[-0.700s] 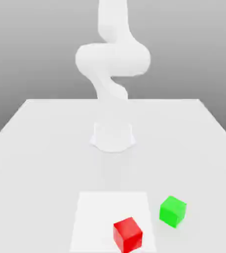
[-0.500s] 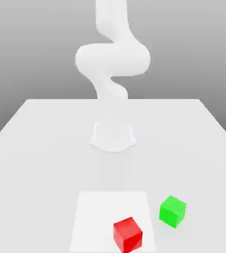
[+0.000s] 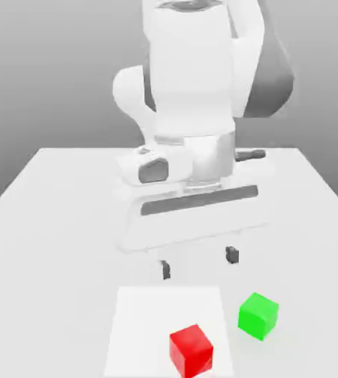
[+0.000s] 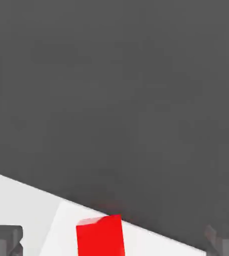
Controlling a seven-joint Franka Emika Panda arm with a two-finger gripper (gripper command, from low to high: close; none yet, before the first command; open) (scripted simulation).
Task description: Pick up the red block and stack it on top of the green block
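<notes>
In the exterior view, fingers (image 3: 199,262) wide open, with nothing in them, up above the table (image 3: 46,266). Red block (image 3: 191,351) down on the white patch (image 3: 146,325), green block (image 3: 257,316) just beside the patch. Seems time to reach for red. Next, go over it, line up, then down; hard to judge how high up, so go slow.

We see a plain bright-red matte cube (image 3: 191,351) near on a plain white square patch (image 3: 150,325), a plain bright-green matte cube (image 3: 258,316) to its right, a pale grey tabletop (image 3: 39,295), and a white robot arm (image 3: 190,81) with dark grey parts.
</notes>
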